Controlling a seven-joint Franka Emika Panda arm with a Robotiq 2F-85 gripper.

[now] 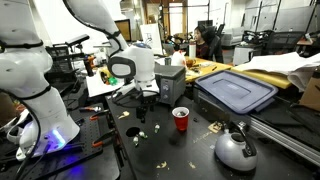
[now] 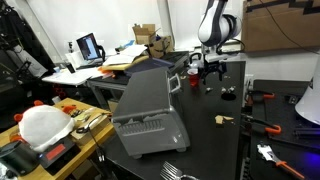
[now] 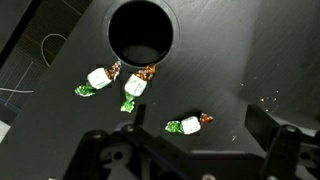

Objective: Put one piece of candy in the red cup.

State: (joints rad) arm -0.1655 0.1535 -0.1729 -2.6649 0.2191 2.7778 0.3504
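A cluttered black table [image 1: 190, 155] fills the workshop foreground. Nearest sits a silver kettle [image 1: 237, 148]. Behind it, the red cup [image 1: 180, 118] stands upright and apart. Farther back, the gripper [image 1: 130, 93] hovers above wrapped candies [image 3: 185, 125], its jaws spread and holding nothing.

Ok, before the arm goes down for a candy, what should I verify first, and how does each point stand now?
1. Fingers apart, nothing between them: ok, in the wrist view.
2. A candy in sight: ok, one green-wrapped candy lies on the black table, nearest the fingers.
3. That candy apart from the other candies: ok.
4. Red cup upright: ok, in an exterior view.
5. Red cup empty: cannot tell.
6. Kettle away from the fingers: ok, it stands past the red cup.
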